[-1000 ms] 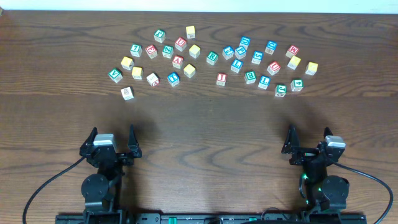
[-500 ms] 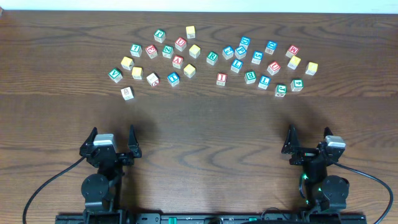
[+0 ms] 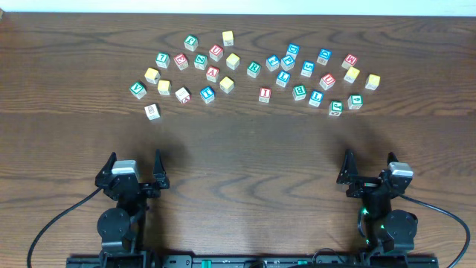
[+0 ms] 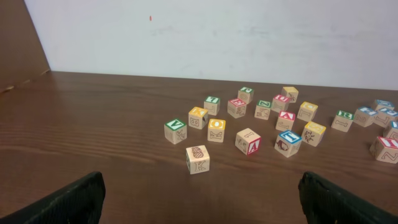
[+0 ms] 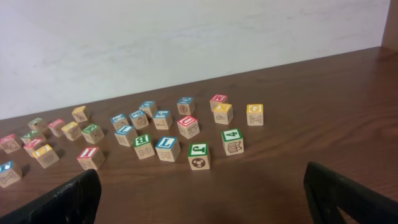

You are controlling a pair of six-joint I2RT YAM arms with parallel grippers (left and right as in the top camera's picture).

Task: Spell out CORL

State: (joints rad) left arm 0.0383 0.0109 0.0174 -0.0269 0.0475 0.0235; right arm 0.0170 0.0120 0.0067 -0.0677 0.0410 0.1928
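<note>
Several wooden letter blocks lie scattered across the far half of the table. A green R block (image 3: 253, 68) sits mid-cluster and a blue L block (image 3: 316, 97) sits right of it, also in the right wrist view (image 5: 167, 148). The nearest block to the left arm is a pale K block (image 3: 152, 112), seen in the left wrist view (image 4: 198, 158). My left gripper (image 3: 134, 170) is open and empty near the front edge, its fingers in the left wrist view (image 4: 199, 199). My right gripper (image 3: 368, 168) is open and empty at the front right (image 5: 202, 193).
A green J block (image 5: 199, 155) and a green 4 block (image 5: 232, 141) lie closest to the right gripper. Bare wood spans between the blocks and both grippers. A white wall stands behind the table's far edge.
</note>
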